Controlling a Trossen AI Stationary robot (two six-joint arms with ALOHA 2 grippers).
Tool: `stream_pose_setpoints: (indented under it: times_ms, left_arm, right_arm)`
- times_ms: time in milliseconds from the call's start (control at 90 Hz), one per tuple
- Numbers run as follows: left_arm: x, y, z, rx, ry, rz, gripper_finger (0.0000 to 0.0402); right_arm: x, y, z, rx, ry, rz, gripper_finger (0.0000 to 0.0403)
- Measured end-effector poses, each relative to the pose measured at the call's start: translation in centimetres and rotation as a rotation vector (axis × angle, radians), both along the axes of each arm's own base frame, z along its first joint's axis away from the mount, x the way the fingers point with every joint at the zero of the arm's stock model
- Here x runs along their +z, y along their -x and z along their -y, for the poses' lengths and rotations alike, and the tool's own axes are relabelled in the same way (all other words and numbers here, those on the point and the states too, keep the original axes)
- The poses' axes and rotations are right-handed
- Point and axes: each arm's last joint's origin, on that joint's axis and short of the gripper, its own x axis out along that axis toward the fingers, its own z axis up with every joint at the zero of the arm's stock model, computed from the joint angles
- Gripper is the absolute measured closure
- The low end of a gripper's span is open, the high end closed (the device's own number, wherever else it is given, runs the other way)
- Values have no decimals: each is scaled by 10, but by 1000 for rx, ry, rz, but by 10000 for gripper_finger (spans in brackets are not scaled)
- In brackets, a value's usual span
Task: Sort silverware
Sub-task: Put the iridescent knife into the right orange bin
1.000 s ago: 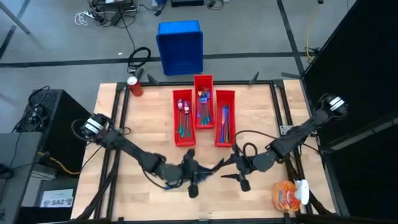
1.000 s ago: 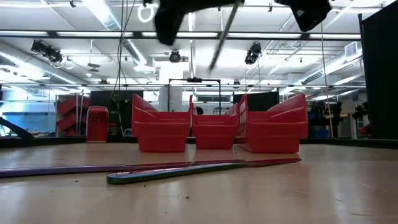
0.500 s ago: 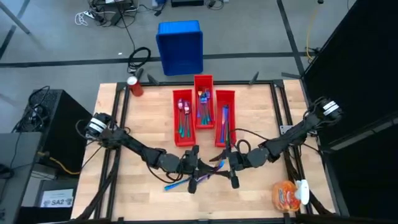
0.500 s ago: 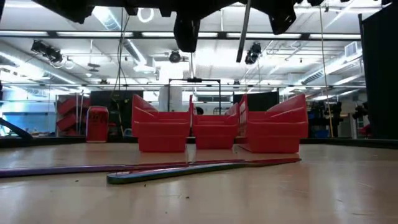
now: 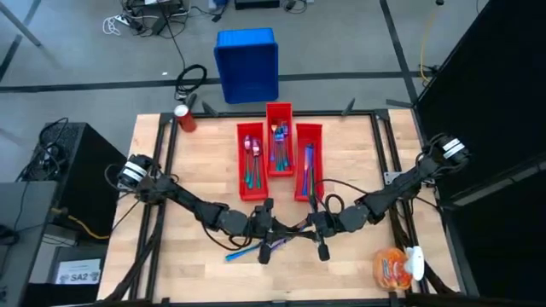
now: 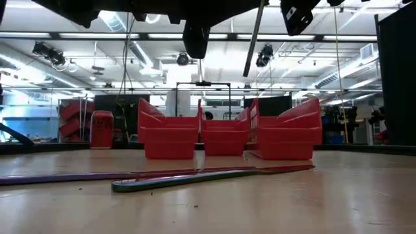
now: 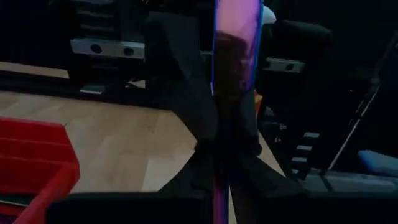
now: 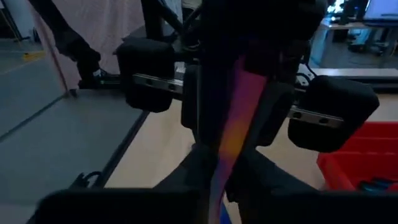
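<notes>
Left pincer and right pincer face to face over the front middle of the worktop, both pinching one shiny purple-pink piece of silverware between them; seen glowing pink and orange in the right wrist view; held up in the air, slanting, well above the wood; more pieces lying loose on the worktop just under the left pincer; other pieces resting inside three red bins at the back; blue crate on the floor beyond; red can at the back left corner.
</notes>
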Motion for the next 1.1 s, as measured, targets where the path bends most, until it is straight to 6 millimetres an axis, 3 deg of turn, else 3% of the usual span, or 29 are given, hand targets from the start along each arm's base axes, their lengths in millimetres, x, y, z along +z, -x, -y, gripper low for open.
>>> stream_pose_setpoints:
  times_ms: [178, 456, 722, 878, 1100]
  left_arm:
    - [-1, 0, -1, 56, -5, -6, 382]
    - [4, 5, -3, 104, -38, -62, 275]
    - [24, 27, 1, 310, -101, -113, 240]
    - [24, 32, 5, 396, -75, -111, 239]
    - [17, 35, 3, 475, -36, -159, 239]
  right_arm:
    - [0, 2, -3, -16, 24, 6, 383]
    - [0, 6, -1, -72, 79, -23, 383]
    - [23, 23, 13, -308, 110, -5, 383]
    - [41, 33, 44, -461, 38, -9, 383]
    - [47, 40, 113, -587, -201, -137, 383]
